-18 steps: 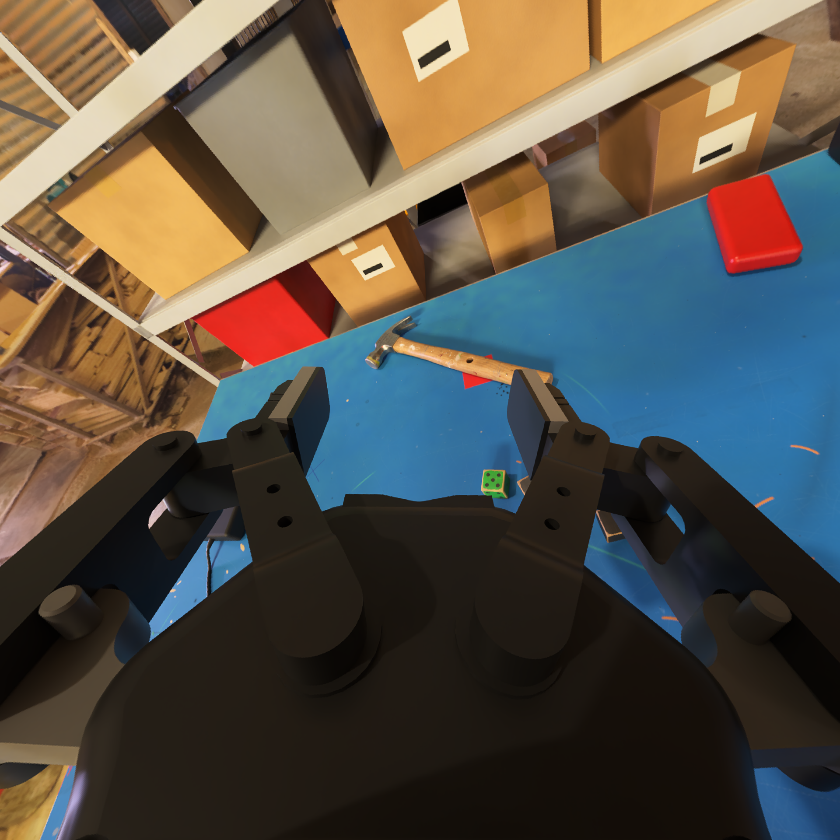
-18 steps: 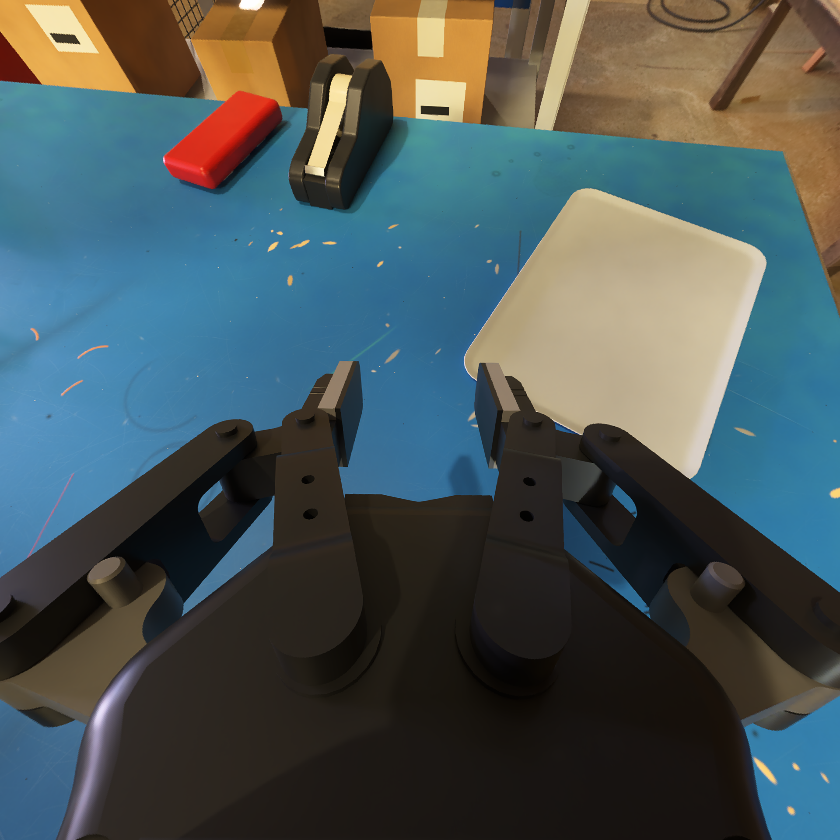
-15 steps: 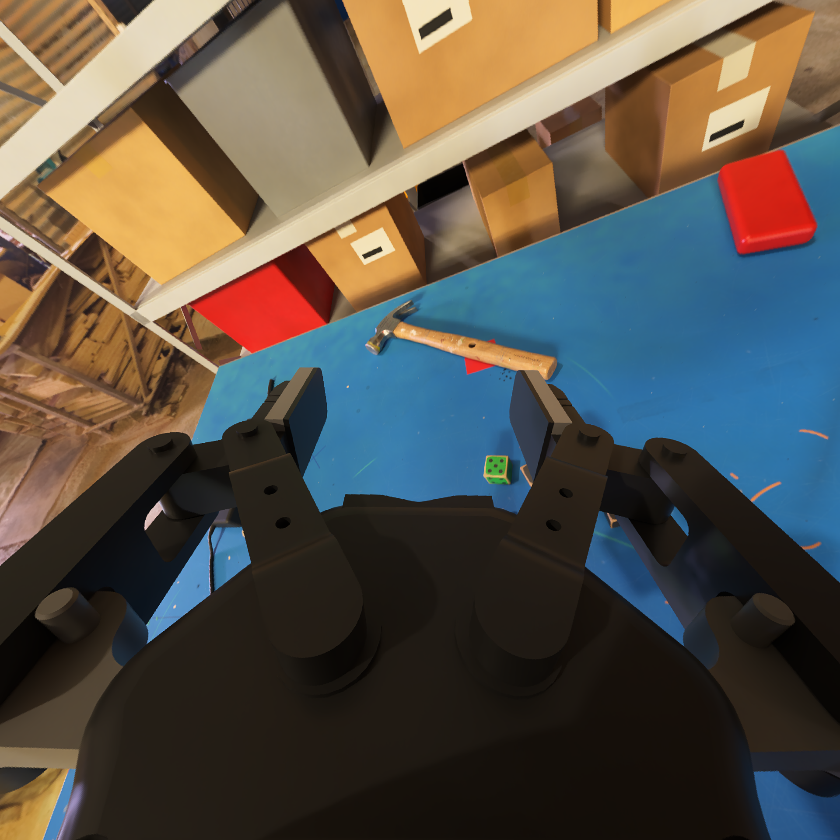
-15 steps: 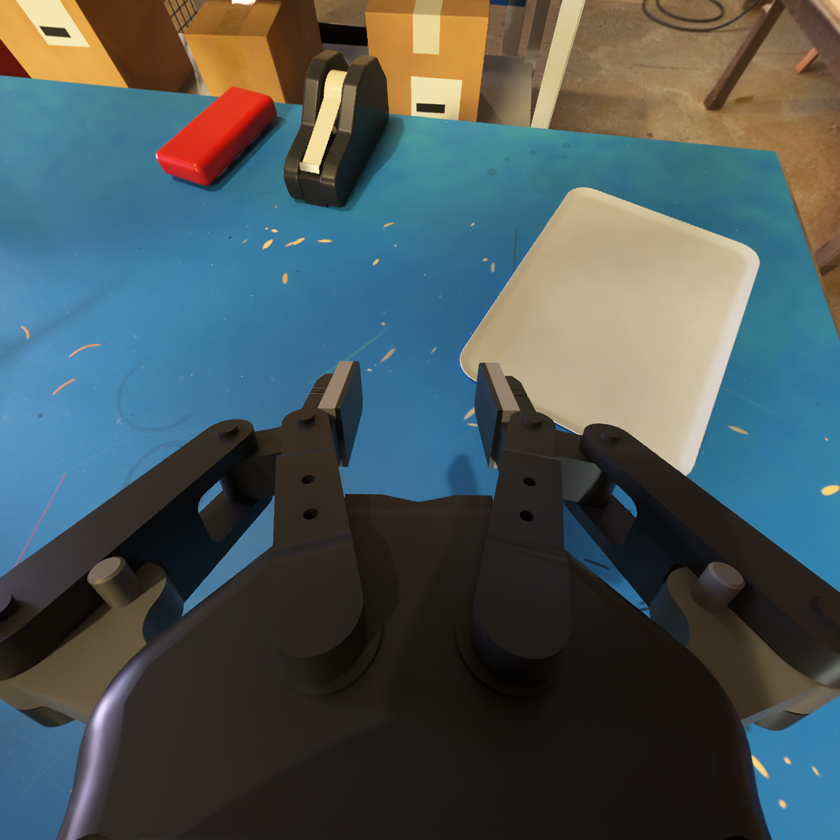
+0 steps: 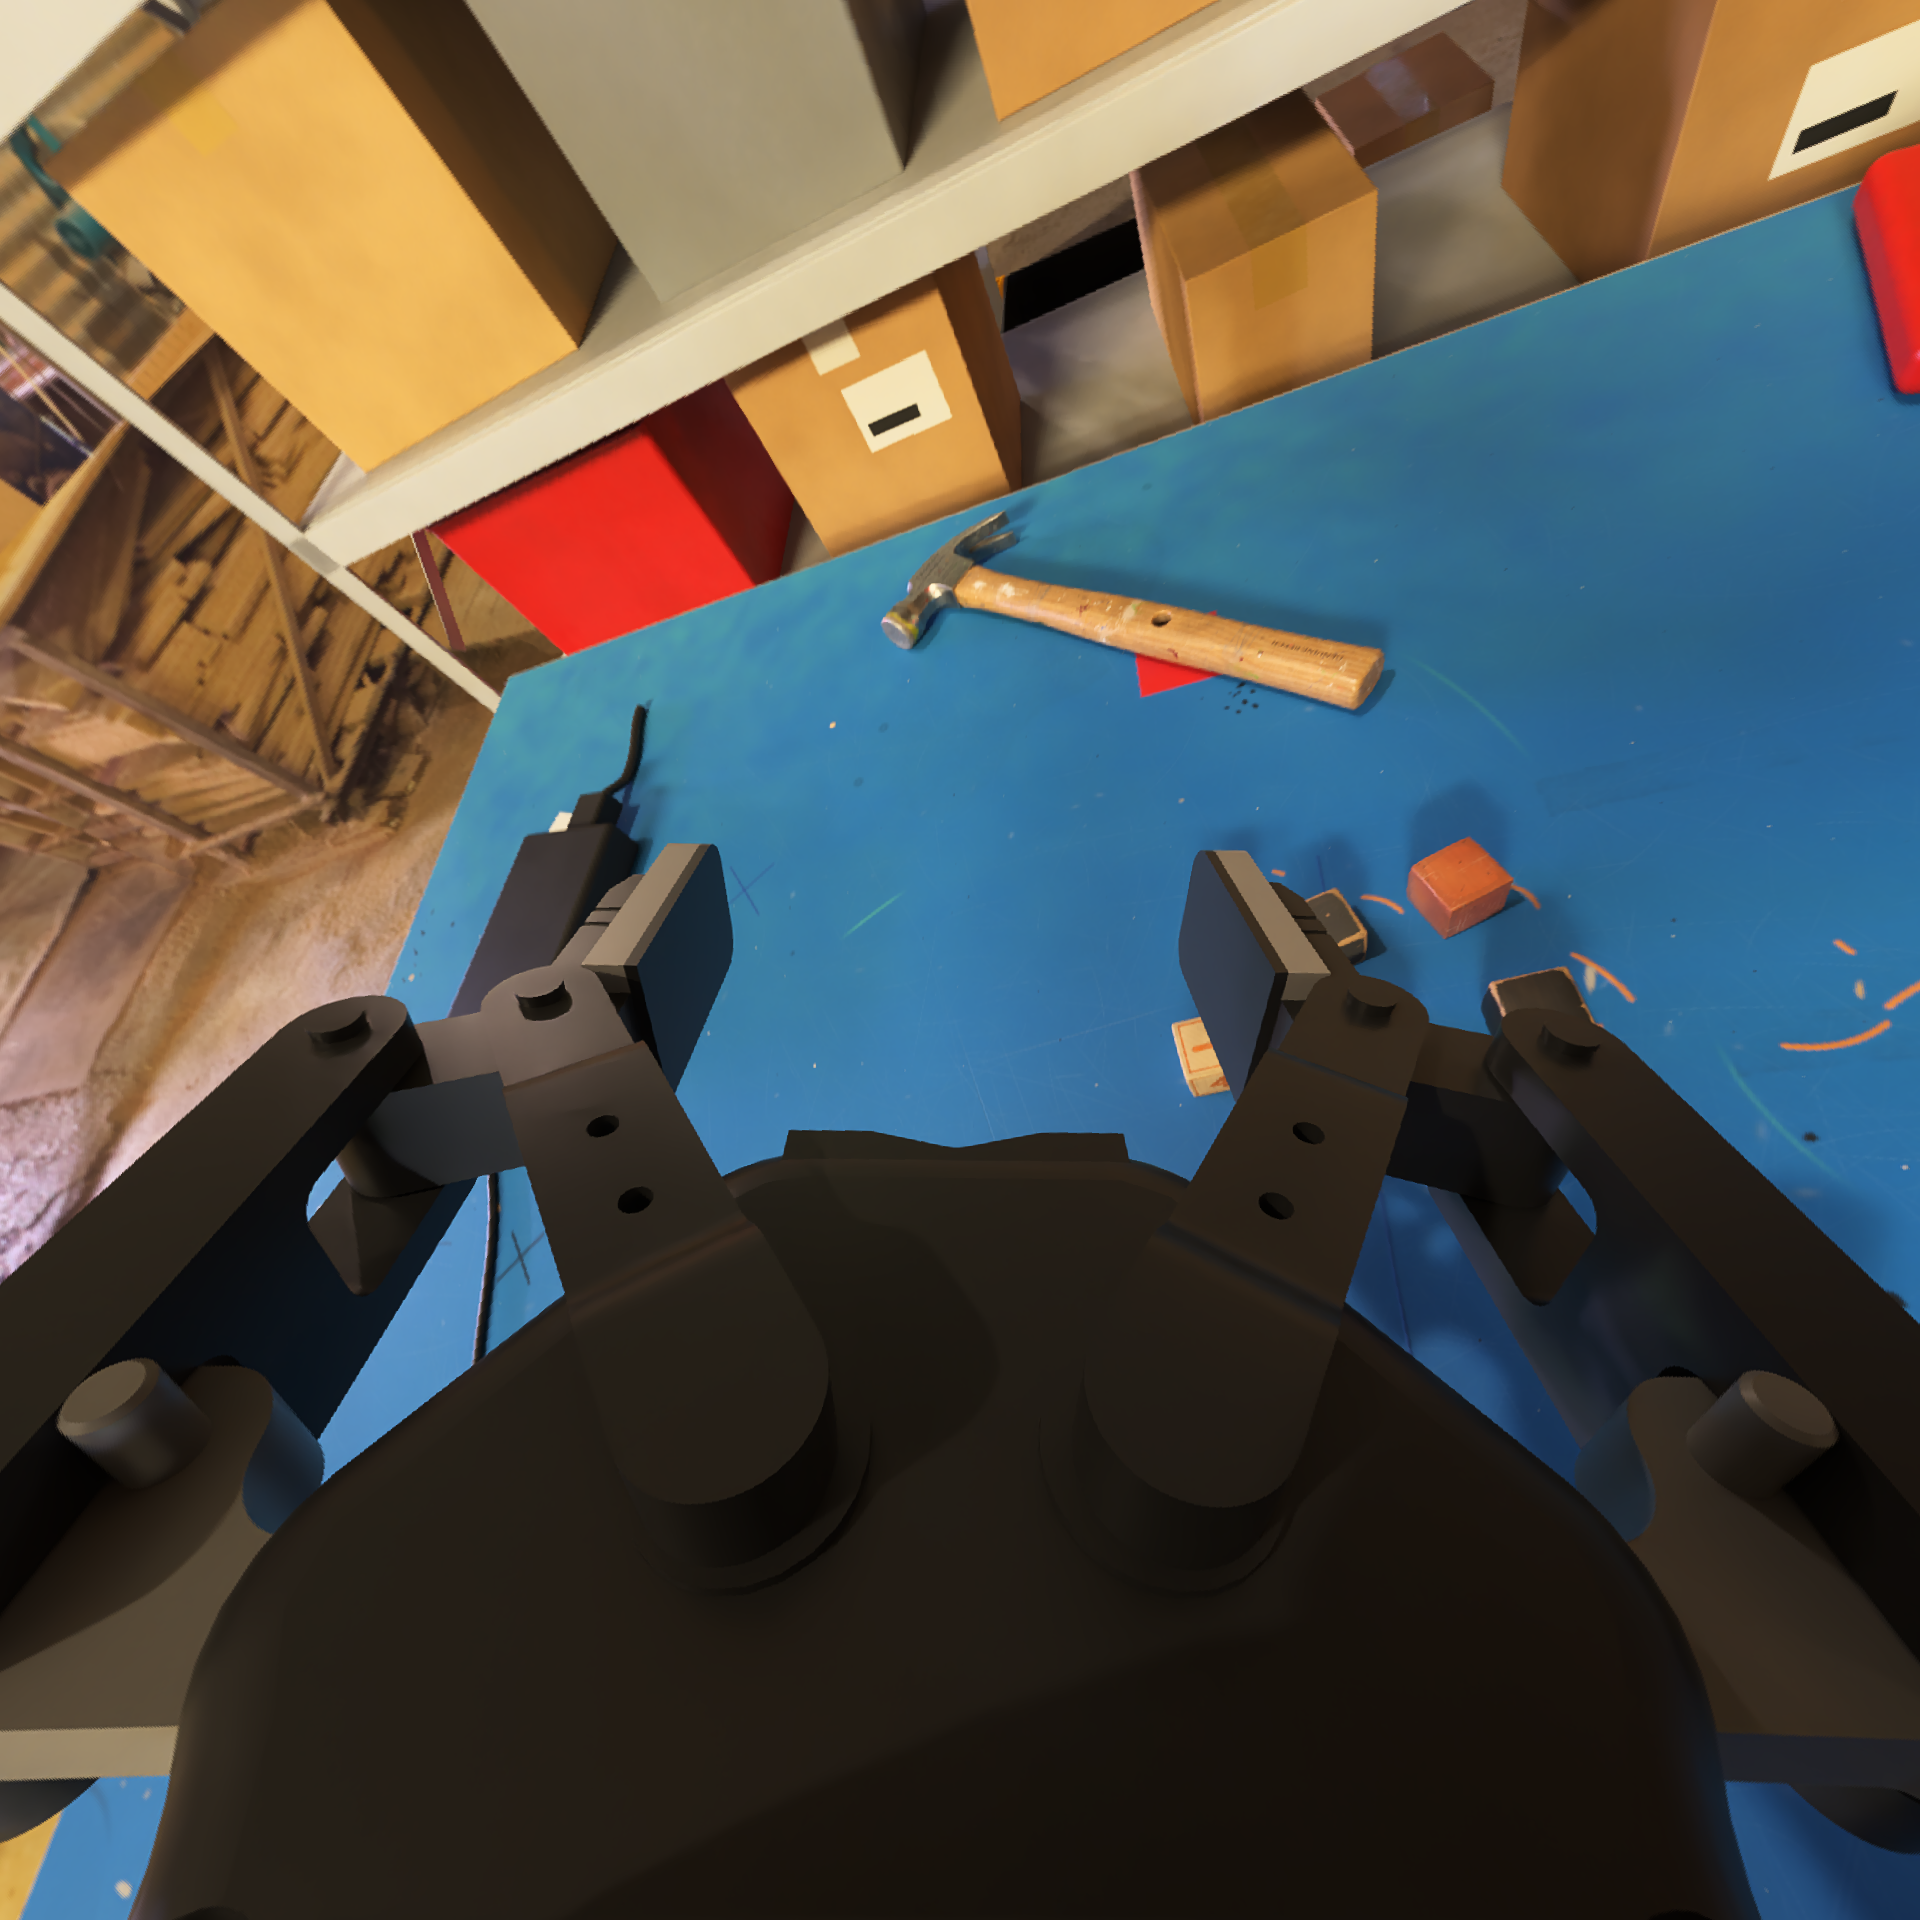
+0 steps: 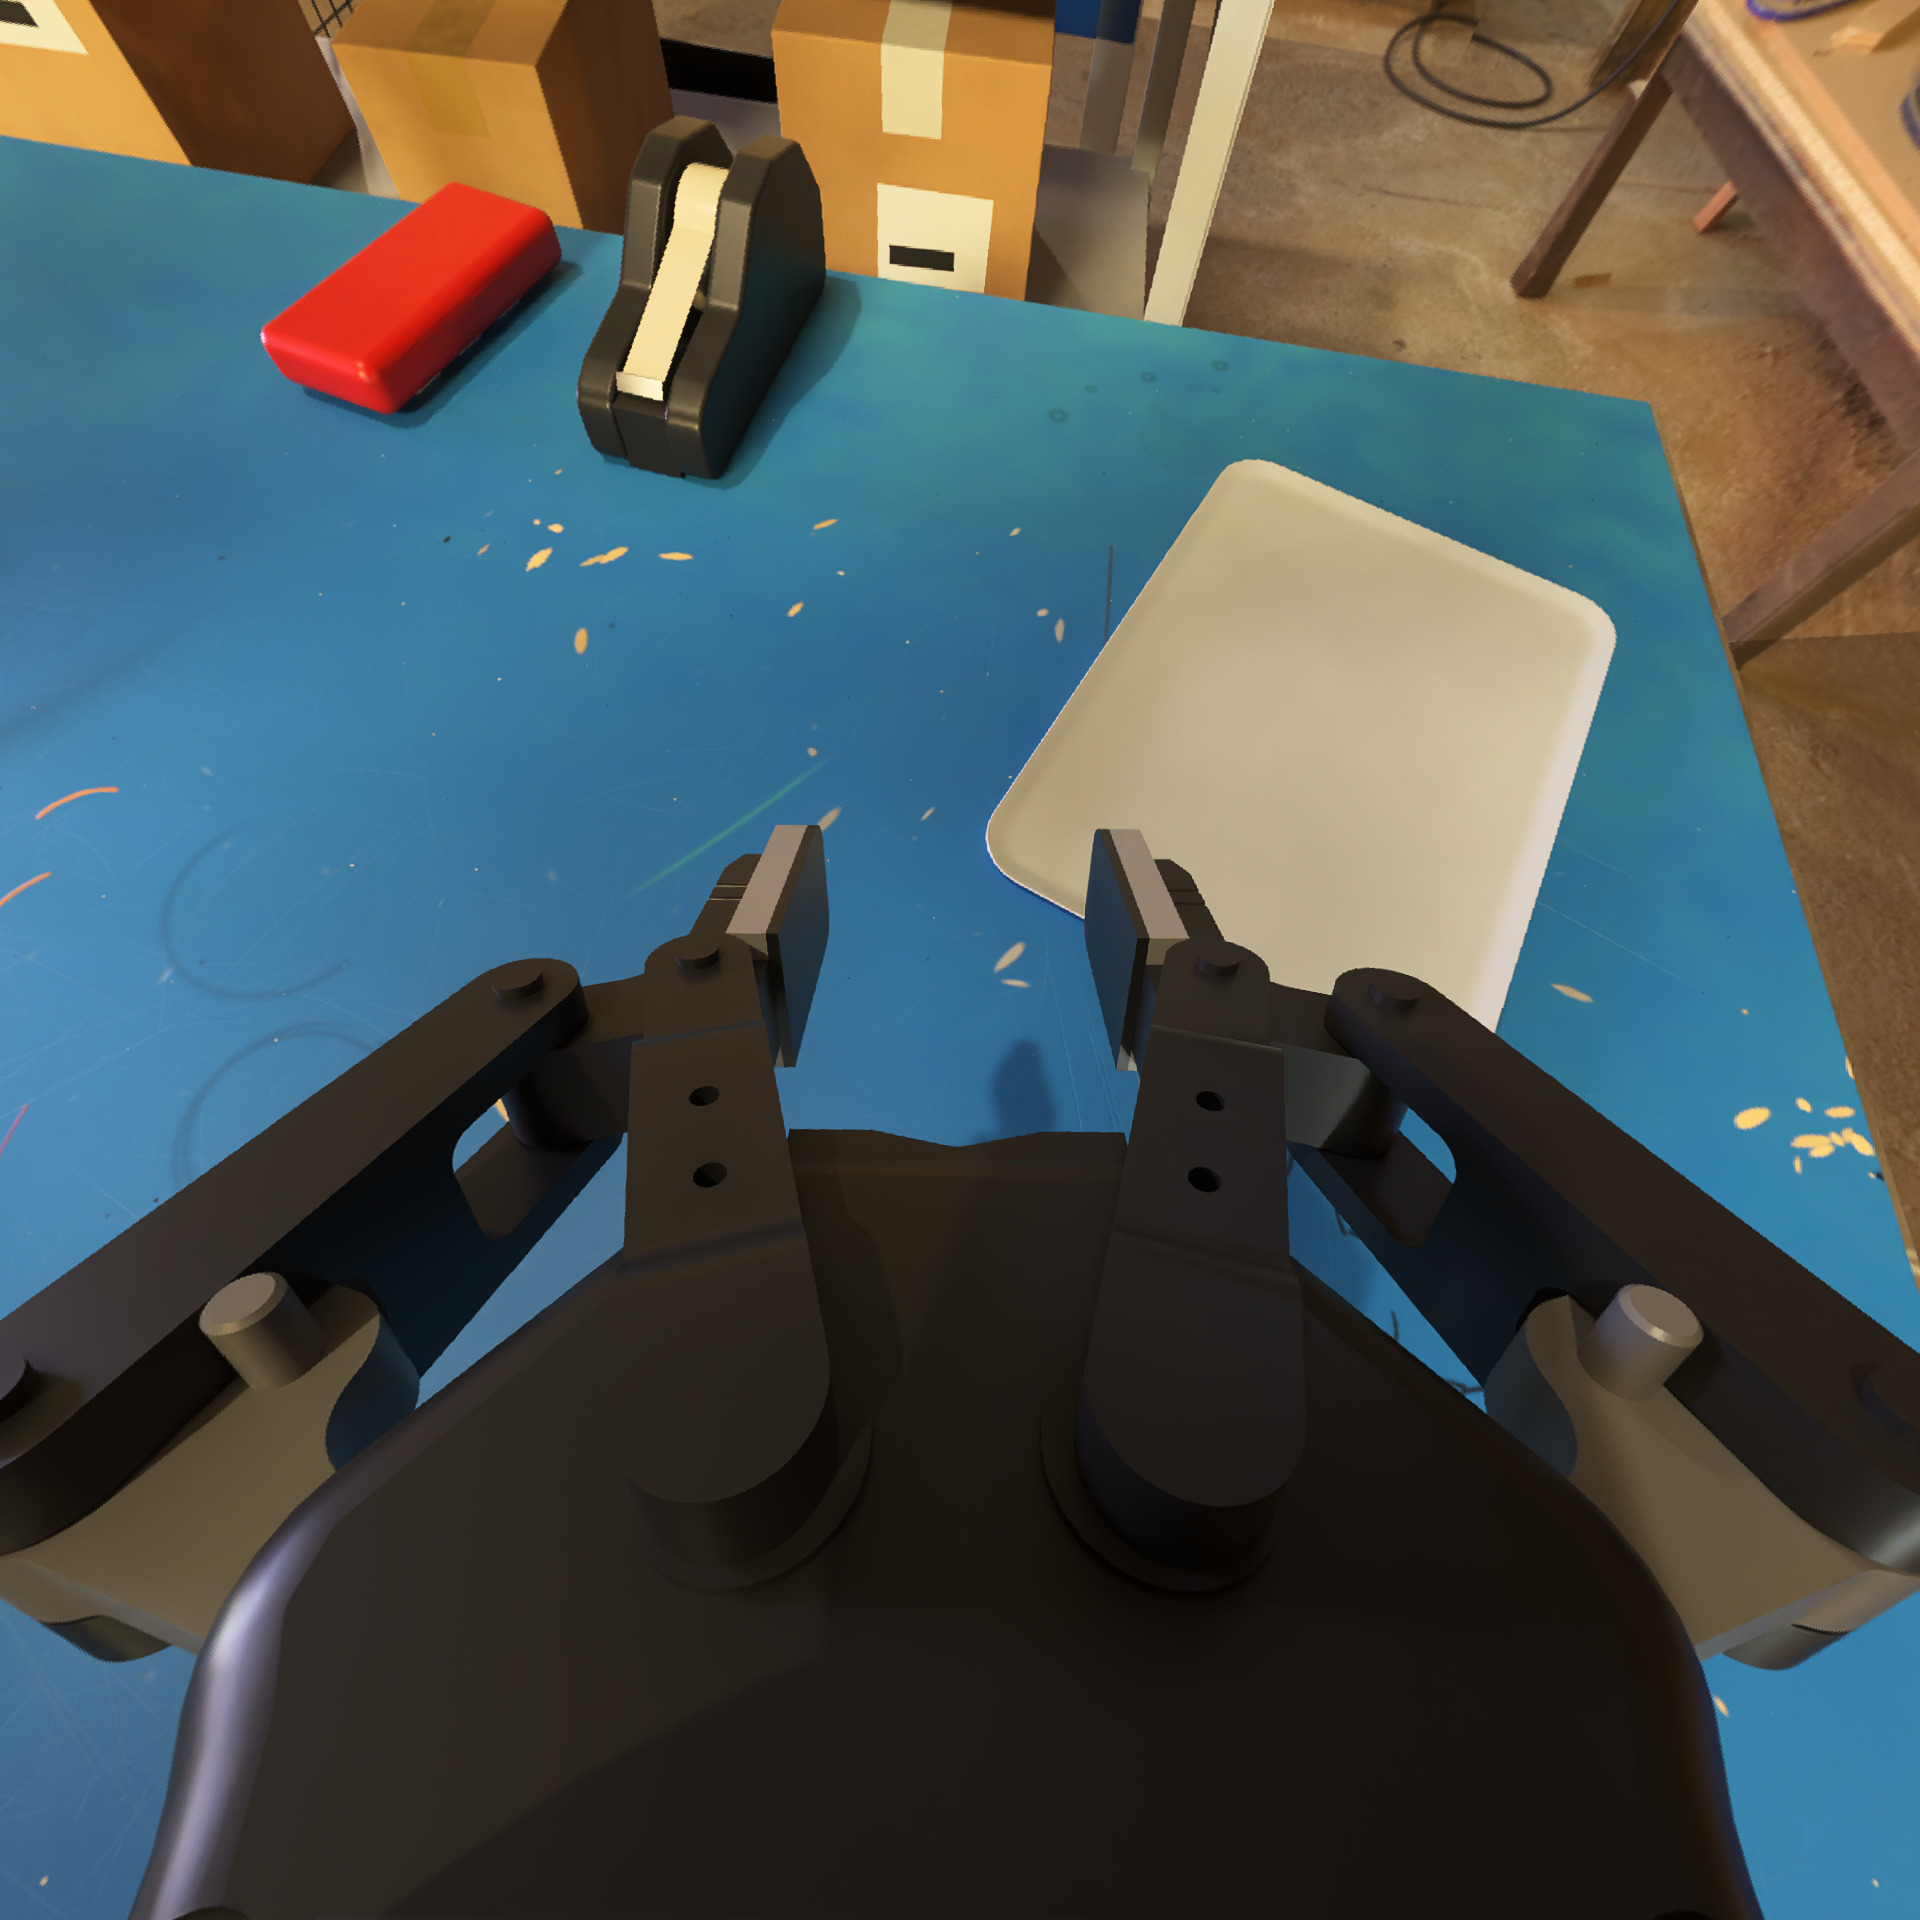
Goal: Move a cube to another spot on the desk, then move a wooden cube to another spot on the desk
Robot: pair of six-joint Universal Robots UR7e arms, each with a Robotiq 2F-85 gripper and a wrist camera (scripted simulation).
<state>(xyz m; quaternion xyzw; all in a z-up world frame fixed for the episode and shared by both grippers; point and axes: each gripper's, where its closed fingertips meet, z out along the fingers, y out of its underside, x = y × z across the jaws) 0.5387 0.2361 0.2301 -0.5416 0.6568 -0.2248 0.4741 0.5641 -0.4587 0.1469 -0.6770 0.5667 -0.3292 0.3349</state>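
Observation:
In the left wrist view a reddish wooden cube (image 5: pixel 1458 886) sits on the blue desk (image 5: pixel 1039 831), to the right of my left gripper (image 5: pixel 956 945). That gripper is open and empty above the desk. A pale wooden cube (image 5: pixel 1195 1055) is half hidden behind its right finger (image 5: pixel 1236 956). Two small dark-faced cubes (image 5: pixel 1340 920) (image 5: pixel 1532 992) lie next to that finger. My right gripper (image 6: pixel 956 914) is open and empty above bare desk (image 6: pixel 416 675), with no cube in its view.
A hammer (image 5: pixel 1132 623) lies toward the far edge. A black power adapter (image 5: pixel 551 894) with a cable lies by the left edge. A red case (image 6: pixel 410 296) and a tape dispenser (image 6: pixel 696 301) stand at the back, and a white tray (image 6: pixel 1330 748) lies at the right. Shelves with boxes stand behind.
The left wrist view has shifted: the green die is out of sight, and the reddish cube, the dark-faced cubes and the adapter have come into view. The right gripper drifted slightly. Both grippers stayed open.

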